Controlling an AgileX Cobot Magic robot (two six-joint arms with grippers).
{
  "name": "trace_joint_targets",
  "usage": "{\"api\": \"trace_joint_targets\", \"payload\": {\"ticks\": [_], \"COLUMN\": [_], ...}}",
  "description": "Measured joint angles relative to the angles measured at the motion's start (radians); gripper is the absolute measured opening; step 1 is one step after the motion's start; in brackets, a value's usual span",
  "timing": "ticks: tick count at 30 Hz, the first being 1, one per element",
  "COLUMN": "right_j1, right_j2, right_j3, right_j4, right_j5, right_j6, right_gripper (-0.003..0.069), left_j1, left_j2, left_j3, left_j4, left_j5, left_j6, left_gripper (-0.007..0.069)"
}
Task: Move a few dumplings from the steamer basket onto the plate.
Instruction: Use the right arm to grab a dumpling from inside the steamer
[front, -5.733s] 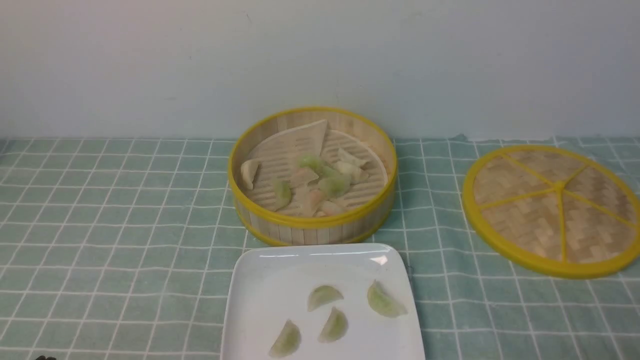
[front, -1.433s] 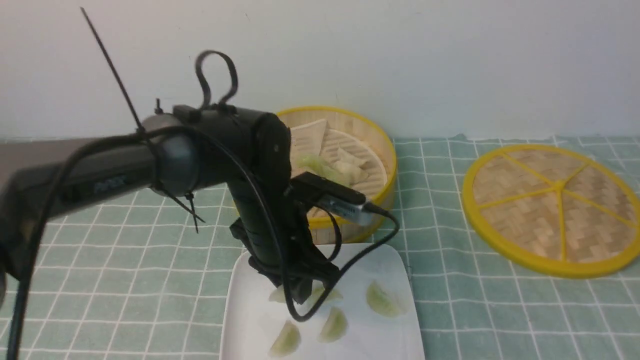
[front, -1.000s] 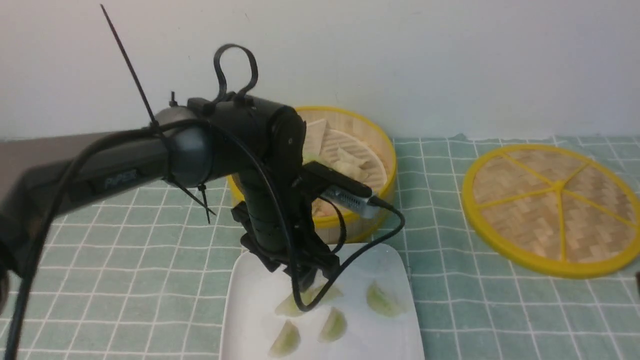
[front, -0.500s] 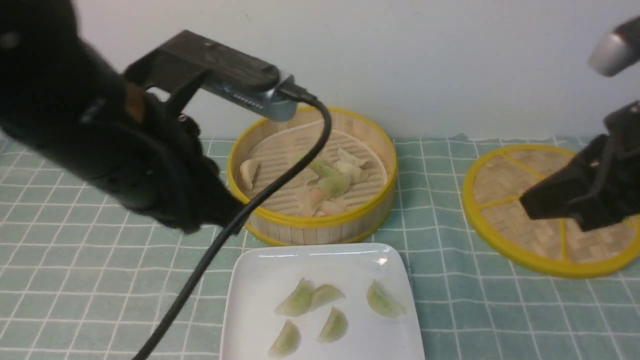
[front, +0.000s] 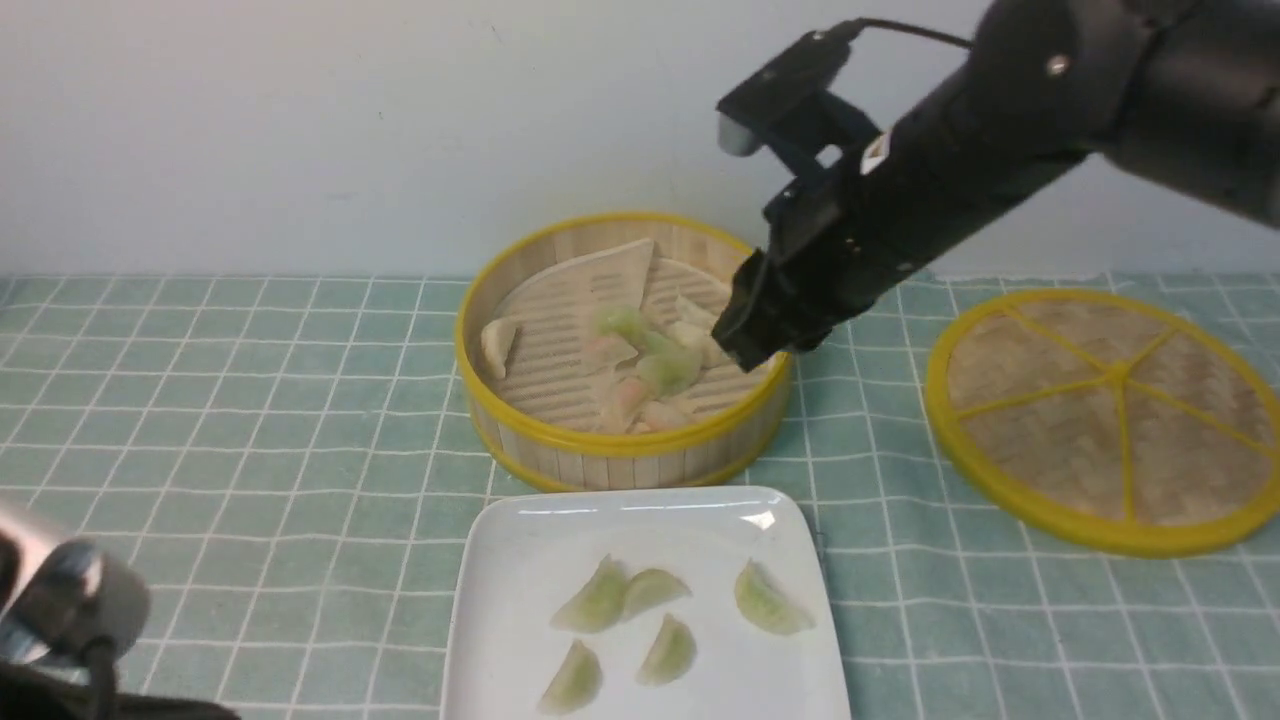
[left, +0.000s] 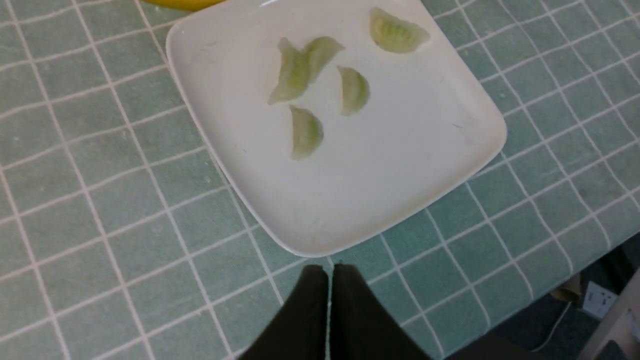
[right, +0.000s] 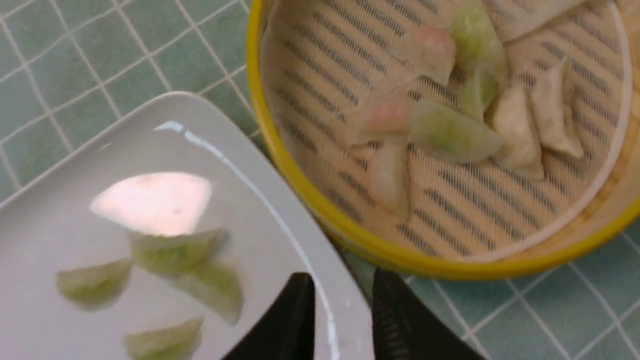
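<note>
Right fingers (right: 297, 315): part open with a clear gap, nothing between them. In the front view they hang over the right rim of the steamer basket (front: 620, 445), above its contents and not touching them.

Left fingers (left: 307, 310): pressed shut, empty, over the surface (front: 250, 400) on the side of the plate (front: 520, 560) away from the basket.

Five green dumplings (front: 600, 600) lie on the plate, which sits just in front of the basket. Two of them touch. A few more green ones (right: 450, 135) lie in the middle of the basket.

Risks noted:
- The green ones in the basket lie against a pink dumpling (right: 385, 117) and white dumplings (right: 515, 130). My gap looks narrow, so I could pinch a neighbour or lift two at once.
- The skins look soft and slick, so a hard squeeze may tear one and a light one may let it slip.
- Coming down close to the rim, I could catch the wall and shove the basket against the plate.
</note>
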Motion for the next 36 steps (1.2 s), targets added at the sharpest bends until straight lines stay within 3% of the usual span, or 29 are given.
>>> {"api": "trace_joint_targets", "payload": {"ticks": [4, 9, 22, 25, 27, 28, 29, 31, 36], "right_j1": [0.008, 0.008, 0.009, 0.009, 0.011, 0.011, 0.011, 0.011, 0.011], "right_j2": [0.186, 0.335, 0.532, 0.534, 0.534, 0.534, 0.534, 0.526, 0.497], "right_j3": [-0.160, -0.293, -0.416, -0.416, -0.421, -0.421, -0.436, -0.456, -0.548], "right_j4": [-0.038, -0.060, -0.161, -0.184, -0.228, -0.228, -0.262, -0.292, -0.306], "right_j5": [-0.004, -0.031, -0.130, -0.136, -0.118, -0.118, -0.085, -0.027, 0.115], "right_j6": [0.000, 0.030, 0.094, 0.127, 0.187, 0.187, 0.224, 0.254, 0.308], "right_gripper": [0.0345, 0.0434, 0.0455, 0.0410, 0.0272, 0.0256, 0.0132, 0.0043, -0.0010], "left_j1": [0.000, 0.000, 0.000, 0.000, 0.000, 0.000, 0.000, 0.000, 0.000], "left_j2": [-0.096, -0.132, -0.134, -0.134, -0.134, -0.134, -0.134, -0.134, -0.134], "left_j3": [0.046, 0.050, 0.050, 0.050, 0.050, 0.050, 0.050, 0.050, 0.050], "left_j4": [-0.006, -0.006, 0.085, 0.105, 0.130, 0.130, 0.135, 0.146, 0.172], "left_j5": [0.012, 0.052, 0.132, 0.132, 0.132, 0.132, 0.132, 0.132, 0.132], "left_j6": [-0.040, -0.063, -0.104, -0.109, -0.112, -0.112, -0.112, -0.115, -0.120], "left_gripper": [-0.0006, -0.0006, -0.0006, -0.0006, -0.0006, -0.0006, -0.0006, -0.0006, -0.0006]}}
